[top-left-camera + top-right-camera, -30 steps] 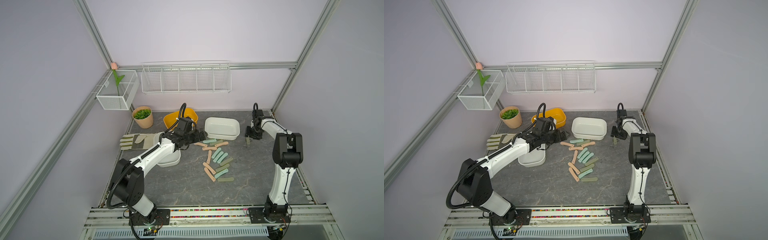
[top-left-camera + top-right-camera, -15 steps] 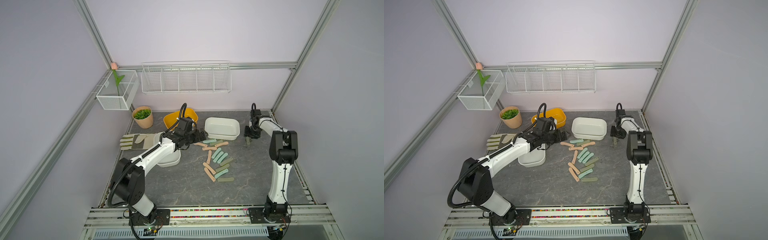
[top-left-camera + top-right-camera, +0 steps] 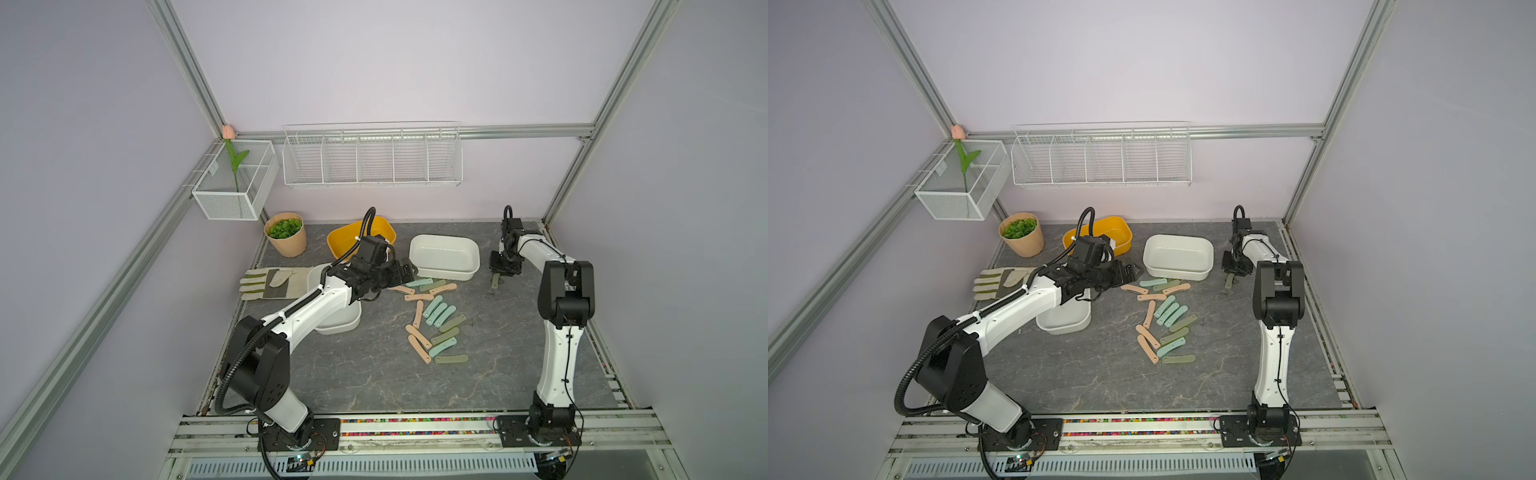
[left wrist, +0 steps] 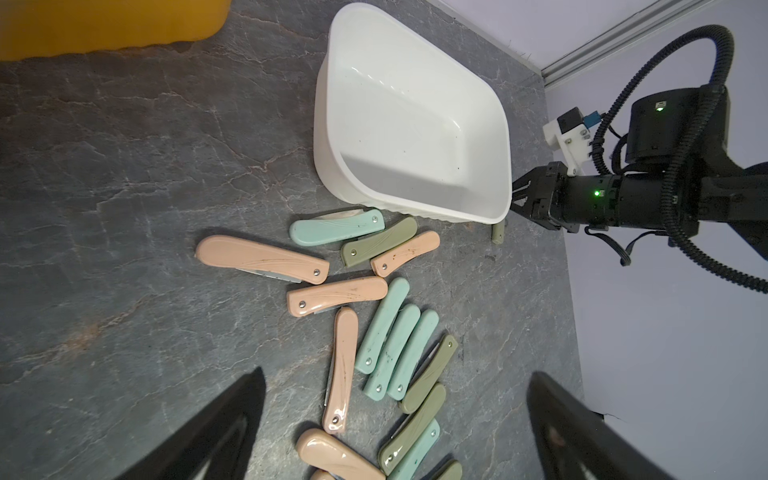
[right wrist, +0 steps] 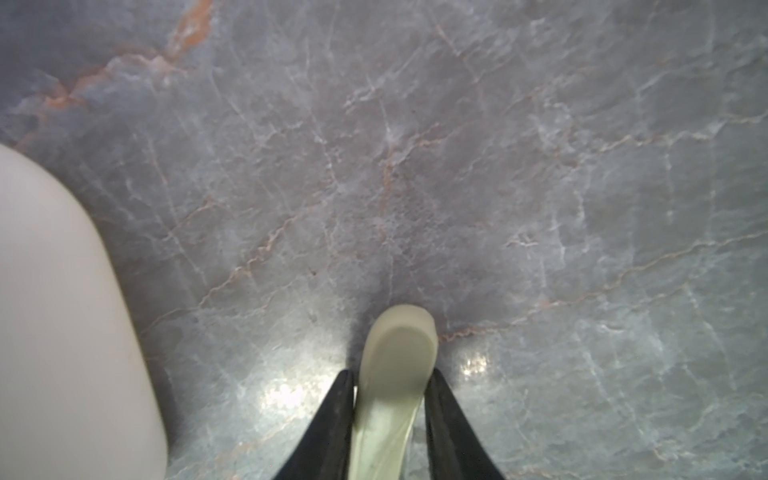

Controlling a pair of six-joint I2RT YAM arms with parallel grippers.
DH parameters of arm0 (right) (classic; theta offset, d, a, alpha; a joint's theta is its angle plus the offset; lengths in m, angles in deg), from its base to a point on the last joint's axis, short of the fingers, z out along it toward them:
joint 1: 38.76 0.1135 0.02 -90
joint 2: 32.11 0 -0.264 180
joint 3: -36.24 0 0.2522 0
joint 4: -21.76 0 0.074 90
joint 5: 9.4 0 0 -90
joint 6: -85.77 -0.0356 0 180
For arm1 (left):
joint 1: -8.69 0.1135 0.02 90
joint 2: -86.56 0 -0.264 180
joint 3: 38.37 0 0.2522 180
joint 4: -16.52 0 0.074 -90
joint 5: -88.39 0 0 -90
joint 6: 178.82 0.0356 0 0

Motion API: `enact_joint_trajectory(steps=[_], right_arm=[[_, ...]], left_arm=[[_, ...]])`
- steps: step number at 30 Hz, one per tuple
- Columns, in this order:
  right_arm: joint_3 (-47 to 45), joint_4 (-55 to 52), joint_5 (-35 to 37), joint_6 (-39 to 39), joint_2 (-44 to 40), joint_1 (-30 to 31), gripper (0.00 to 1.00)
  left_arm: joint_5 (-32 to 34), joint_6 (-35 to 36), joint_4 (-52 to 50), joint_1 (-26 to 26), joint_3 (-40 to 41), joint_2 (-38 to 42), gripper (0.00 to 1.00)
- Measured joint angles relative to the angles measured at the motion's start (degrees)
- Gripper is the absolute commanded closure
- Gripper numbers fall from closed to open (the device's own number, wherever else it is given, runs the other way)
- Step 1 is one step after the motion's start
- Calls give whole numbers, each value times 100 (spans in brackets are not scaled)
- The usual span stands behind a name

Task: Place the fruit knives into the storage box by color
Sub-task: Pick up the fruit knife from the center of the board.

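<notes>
- In both top views the sorting is hardly begun. Nearly all fruit knives (image 3: 435,312) lie mixed on the surface (image 3: 374,374), and the far white box (image 3: 444,272) holds none.
- The right gripper (image 3: 496,277) is at one olive knife (image 3: 495,282) just right of this box. The left gripper (image 3: 409,270) hovers at the far-left end of the pile.
- Compared with one second ago, the elbow of the right arm (image 3: 565,286) stands a little more to the left. The pile is unchanged.
- In the left wrist view the far white box (image 4: 332,137) is empty, and the left jaws stand wide open and hold nothing.
- In the right wrist view the jaws stand open on both sides of the olive knife (image 5: 395,365), its tip low at the surface.
</notes>
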Motion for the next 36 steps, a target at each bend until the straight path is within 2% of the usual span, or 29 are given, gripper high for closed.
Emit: enact_joint_trajectory(steps=[4, 9, 22, 29, 36], right_arm=[[-133, 138, -59, -66, -74, 2, 59], [-363, 367, -107, -122, -195, 13, 58], [-400, 396, -17, -190, -214, 17, 74], [-413, 385, -181, -269, -247, 20, 75], [-518, 282, -474, -391, -654, 59, 76]], left_arm=[[17, -13, 0, -28, -2, 0, 1], [63, -17, 0, -68, 0, 0, 1], [103, -59, 0, -131, -2, 0, 1], [103, -59, 0, -131, -61, -138, 1], [101, -55, 4, -131, -505, -452, 1]])
